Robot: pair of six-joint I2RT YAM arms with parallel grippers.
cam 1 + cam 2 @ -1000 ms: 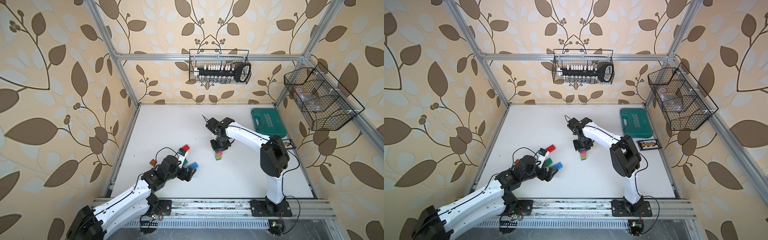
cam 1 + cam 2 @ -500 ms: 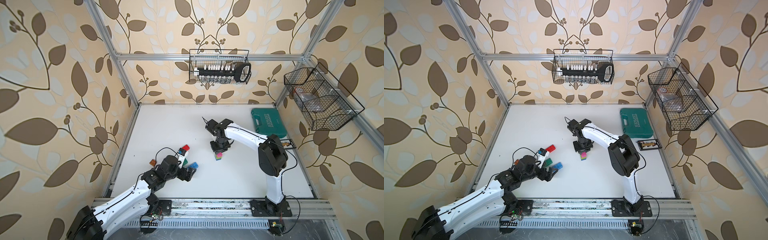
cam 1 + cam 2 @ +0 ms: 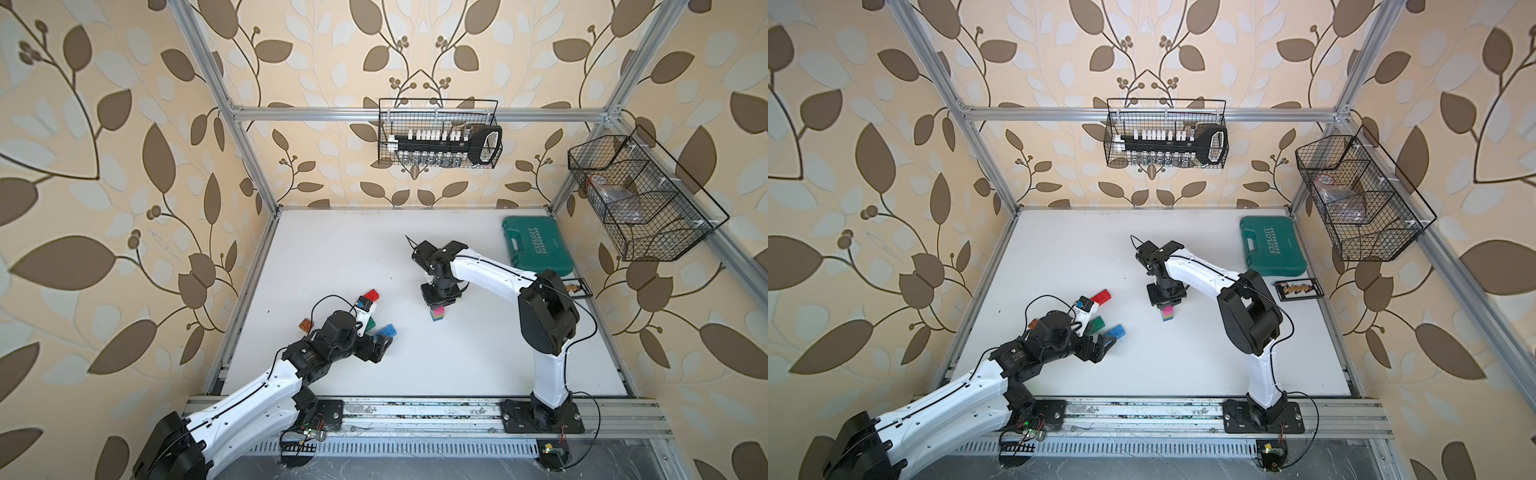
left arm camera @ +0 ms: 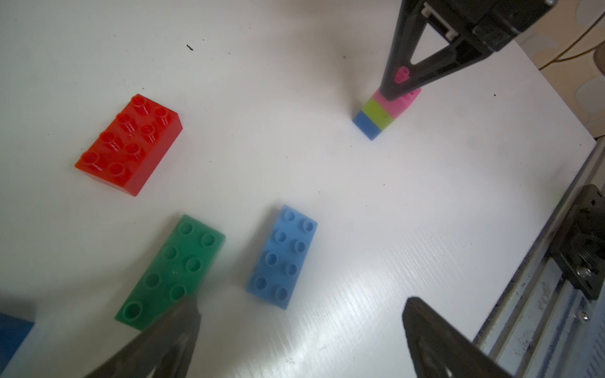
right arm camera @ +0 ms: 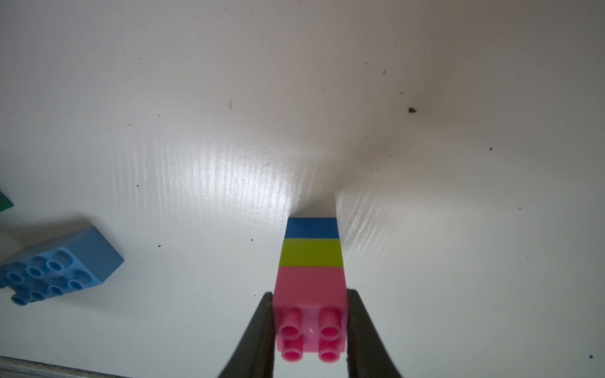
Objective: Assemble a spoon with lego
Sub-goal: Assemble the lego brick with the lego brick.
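We are pinching the narrow blue-lime-pink plastic brick stem (image 5: 311, 255), upright on the white surface (image 4: 294, 98), in the right gripper (image 5: 310, 296). Left gripper (image 4: 301, 304) is hovering spread (empty) near the long light-blue studded brick (image 4: 283, 257); next, probably, closing on it squarely for the head.

One word can be read: "EXPLOIT", in pale letters running along the lid of the green case (image 3: 536, 245) at the far right of the bench (image 3: 332, 249). It shows on the case (image 3: 1273, 246) in both top views. A row of chevrons follows it. Finer print beside it is too small to read.
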